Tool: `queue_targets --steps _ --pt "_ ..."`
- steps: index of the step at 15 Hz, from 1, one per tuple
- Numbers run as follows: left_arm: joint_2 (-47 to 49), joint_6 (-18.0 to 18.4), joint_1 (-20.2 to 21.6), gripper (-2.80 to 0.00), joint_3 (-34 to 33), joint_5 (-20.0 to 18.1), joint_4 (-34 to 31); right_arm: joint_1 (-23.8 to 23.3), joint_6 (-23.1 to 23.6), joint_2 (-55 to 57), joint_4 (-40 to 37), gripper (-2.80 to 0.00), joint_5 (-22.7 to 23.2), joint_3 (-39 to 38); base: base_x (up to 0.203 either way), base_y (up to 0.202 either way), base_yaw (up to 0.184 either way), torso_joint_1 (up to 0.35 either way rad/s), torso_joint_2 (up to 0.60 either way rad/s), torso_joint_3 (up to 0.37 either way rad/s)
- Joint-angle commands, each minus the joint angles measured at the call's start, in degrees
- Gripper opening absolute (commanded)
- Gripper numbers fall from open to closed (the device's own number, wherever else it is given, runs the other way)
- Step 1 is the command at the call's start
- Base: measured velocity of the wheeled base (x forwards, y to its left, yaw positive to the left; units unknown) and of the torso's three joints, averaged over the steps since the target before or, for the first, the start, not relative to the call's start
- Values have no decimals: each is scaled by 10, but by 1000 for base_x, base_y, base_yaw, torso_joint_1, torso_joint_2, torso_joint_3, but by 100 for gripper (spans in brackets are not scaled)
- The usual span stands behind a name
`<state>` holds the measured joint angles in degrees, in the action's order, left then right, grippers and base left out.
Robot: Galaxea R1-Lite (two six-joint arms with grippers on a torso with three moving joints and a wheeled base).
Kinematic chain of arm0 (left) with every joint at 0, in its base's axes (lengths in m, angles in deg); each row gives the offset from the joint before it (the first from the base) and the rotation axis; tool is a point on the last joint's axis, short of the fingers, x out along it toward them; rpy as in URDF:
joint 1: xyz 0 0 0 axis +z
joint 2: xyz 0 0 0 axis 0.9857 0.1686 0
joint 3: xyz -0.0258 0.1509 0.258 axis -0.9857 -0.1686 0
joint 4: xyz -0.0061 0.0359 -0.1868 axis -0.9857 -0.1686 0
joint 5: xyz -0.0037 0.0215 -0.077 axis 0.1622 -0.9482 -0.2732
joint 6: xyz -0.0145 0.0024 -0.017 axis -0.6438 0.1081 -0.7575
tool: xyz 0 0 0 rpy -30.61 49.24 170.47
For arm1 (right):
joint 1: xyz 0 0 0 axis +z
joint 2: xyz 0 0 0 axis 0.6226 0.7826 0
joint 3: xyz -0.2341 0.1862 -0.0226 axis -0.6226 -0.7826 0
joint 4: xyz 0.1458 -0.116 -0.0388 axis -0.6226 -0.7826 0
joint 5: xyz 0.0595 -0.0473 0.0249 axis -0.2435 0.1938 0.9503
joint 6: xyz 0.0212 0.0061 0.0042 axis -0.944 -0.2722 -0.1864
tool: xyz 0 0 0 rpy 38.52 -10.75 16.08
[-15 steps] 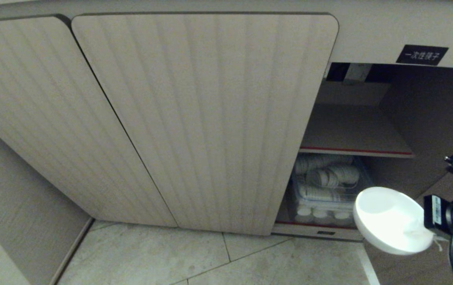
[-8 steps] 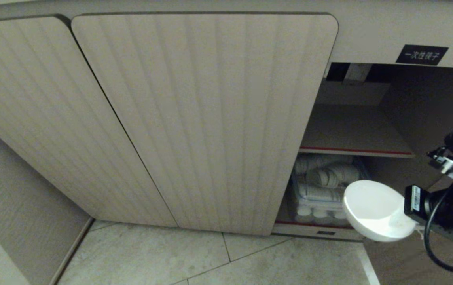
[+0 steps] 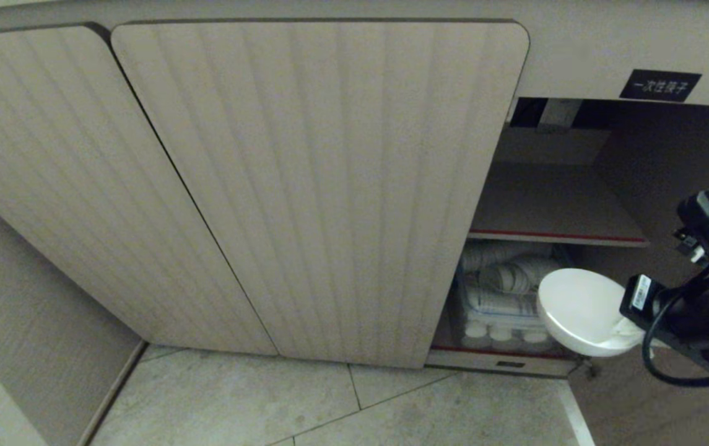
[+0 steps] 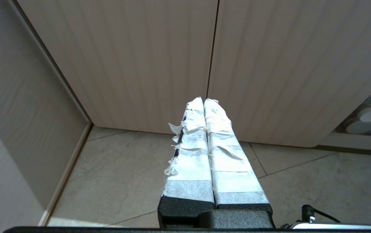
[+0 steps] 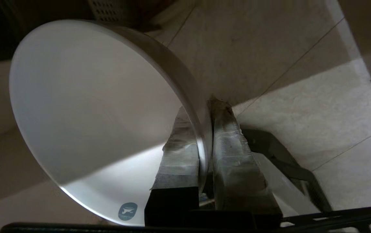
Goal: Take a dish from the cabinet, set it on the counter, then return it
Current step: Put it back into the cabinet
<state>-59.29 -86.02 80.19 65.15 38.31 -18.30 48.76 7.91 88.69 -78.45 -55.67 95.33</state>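
The dish point(image 3: 580, 310) is a small glossy white bowl, tilted, hanging in front of the open right bay of the cabinet point(image 3: 317, 186), below its red-edged shelf point(image 3: 555, 235). My right gripper point(image 3: 630, 328) is shut on the dish's rim at the right side; in the right wrist view the taped fingers point(image 5: 185, 155) pinch the rim of the dish point(image 5: 85, 106), one inside and one outside. My left gripper point(image 4: 204, 101) is parked low before the closed cabinet doors, shut and empty. The counter is out of view.
Stacked white ribbed cups in a clear bin point(image 3: 503, 291) fill the lower bay behind the dish. A black label point(image 3: 659, 85) sits above the opening. The open door panel point(image 3: 657, 402) stands at lower right. Tiled floor point(image 3: 342, 409) lies below.
My right gripper has carried the dish leftward, closer to the cabinet's lower opening, and the wrist has rolled. The left arm has stayed still.
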Motion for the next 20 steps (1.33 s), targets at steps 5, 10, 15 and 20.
queue_targets --steps 5,10,15,20 --pt "0 0 0 -280 -1 0 0 3 -61 15 3 -280 -13 20 0 0 0 0 0 0" --pt "0 0 0 -280 0 0 0 2 -88 24 50 -280 -35 10 0 0 0 0 0 0" --pt "0 0 0 -280 0 0 0 -5 -92 53 101 -280 -46 45 0 0 0 0 0 0" --pt "0 0 0 -280 0 0 0 -6 -131 88 98 -280 -58 78 0 0 0 0 0 0"
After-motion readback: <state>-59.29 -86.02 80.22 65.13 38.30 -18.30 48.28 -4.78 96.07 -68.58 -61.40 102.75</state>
